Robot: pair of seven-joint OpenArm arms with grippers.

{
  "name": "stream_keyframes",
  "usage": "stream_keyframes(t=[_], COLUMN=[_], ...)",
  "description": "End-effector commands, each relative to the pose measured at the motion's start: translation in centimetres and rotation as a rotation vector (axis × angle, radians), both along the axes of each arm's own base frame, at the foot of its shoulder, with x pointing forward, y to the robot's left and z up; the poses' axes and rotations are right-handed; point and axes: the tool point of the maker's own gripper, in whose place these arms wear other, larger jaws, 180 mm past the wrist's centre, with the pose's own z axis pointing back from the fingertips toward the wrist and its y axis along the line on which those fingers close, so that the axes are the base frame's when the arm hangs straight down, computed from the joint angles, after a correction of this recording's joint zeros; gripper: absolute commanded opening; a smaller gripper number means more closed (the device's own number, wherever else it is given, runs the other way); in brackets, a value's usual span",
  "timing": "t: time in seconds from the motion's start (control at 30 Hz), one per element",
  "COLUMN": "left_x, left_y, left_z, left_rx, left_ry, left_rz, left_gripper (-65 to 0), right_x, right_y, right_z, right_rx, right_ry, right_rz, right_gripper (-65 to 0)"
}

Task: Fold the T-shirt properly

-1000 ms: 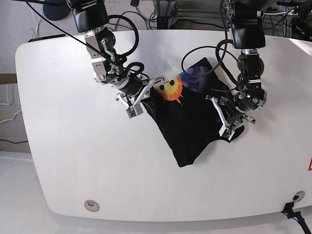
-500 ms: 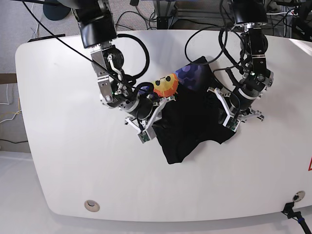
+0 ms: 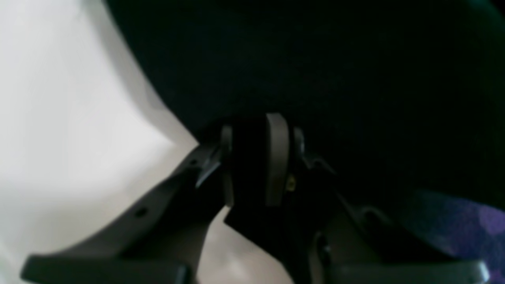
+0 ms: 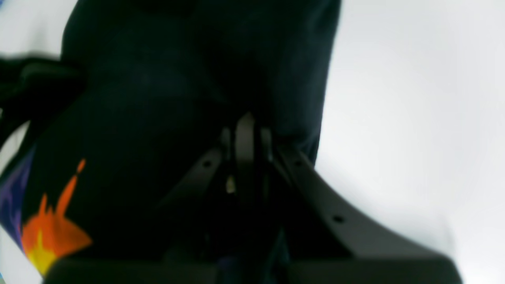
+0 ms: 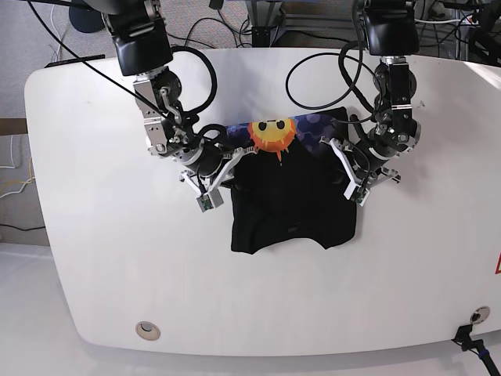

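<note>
From the base view we see the T-shirt (image 5: 291, 205) spread near the middle of the white table (image 5: 102, 258), its black body hanging toward the near edge and the orange sun face on a purple-blue band along its far edge. The right gripper (image 5: 221, 163) holds the shirt's left side and the left gripper (image 5: 350, 174) its right side.

The left wrist view adds what the base view hides: the left gripper's (image 3: 254, 157) jaws are clamped on a fold of black cloth, with a purple patch at lower right. The right wrist view shows the right gripper (image 4: 245, 146) pinched tight on black fabric, orange flames at lower left.

Beyond the table's far edge lie grey carpet and black cables (image 5: 227, 31). We can read no writing; a red mark (image 5: 496, 265) at the right edge is cut off.
</note>
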Motion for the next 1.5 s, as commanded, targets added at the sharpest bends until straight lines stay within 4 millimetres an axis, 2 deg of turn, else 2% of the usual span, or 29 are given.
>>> stream_keyframes(t=[0.0,0.1,0.2,0.3,0.4,0.47,0.57,0.63,0.7,0.8,0.93,1.13,1.2,1.3,1.47], left_x=[0.6,0.9,1.2,1.0,1.7,2.3,2.8,2.8,2.1,0.4,-2.6,-7.2,-8.9,-11.5,-16.0], left_y=[1.2,1.3,1.3,1.6,2.6,2.5,3.5,3.9,3.8,4.5,5.6,6.6,6.6,7.7,9.3], left_z=[0.6,1.3,2.4,3.8,7.6,9.8,12.1,13.0,13.0,12.5,11.6,10.9,10.3,9.6,9.0], left_rx=[0.026,0.03,0.037,0.043,0.035,0.015,-0.03,-0.05,-0.062,-0.051,-0.021,-0.085,-0.087,-0.071,-0.052], left_ry=[-0.029,-0.053,-0.085,-0.131,-0.268,-0.363,-0.493,-0.551,-0.572,-0.565,-0.528,-0.479,-0.444,-0.396,-0.313], left_rz=[0.005,0.003,0.002,0.007,0.038,0.039,0.07,0.079,0.073,0.088,0.113,0.169,0.168,0.195,0.239], left_gripper=[-56.4,-56.4,-56.4,-56.4,-56.4,-56.4,-56.4,-56.4,-56.6,-56.6,-56.6,-56.6,-56.6,-56.6,-56.6], right_x=[0.8,0.7,0.8,1.3,1.7,2.4,3.5,3.1,2.7,1.2,-1.9,-6.8,-8.6,-11.7,-17.9], right_y=[-1.1,-1.9,-1.8,-1.2,-0.8,-1.3,-2.5,-3.1,-3.7,-4.5,-6.6,-7.4,-7.7,-7.6,-7.5], right_z=[1.4,1.3,1.5,3.8,6.6,8.2,10.3,10.1,10.3,9.8,9.3,8.8,8.5,7.6,5.5], right_rx=[-0.027,-0.045,-0.043,-0.031,-0.022,-0.043,-0.152,-0.212,-0.241,-0.253,-0.256,-0.256,-0.259,-0.263,-0.265], right_ry=[-0.05,-0.052,-0.059,-0.117,-0.195,-0.24,-0.375,-0.439,-0.505,-0.517,-0.482,-0.427,-0.4,-0.341,-0.222], right_rz=[-0.003,-0.005,-0.006,0.004,-0.005,-0.053,-0.094,-0.109,-0.137,-0.174,-0.234,-0.252,-0.257,-0.248,-0.236], right_gripper=[-65.0,-65.0,-65.0,-65.0,-65.0,-65.0,-65.0,-65.0,-65.0,-65.0,-65.0,-65.0,-65.0,-65.0,-65.0])
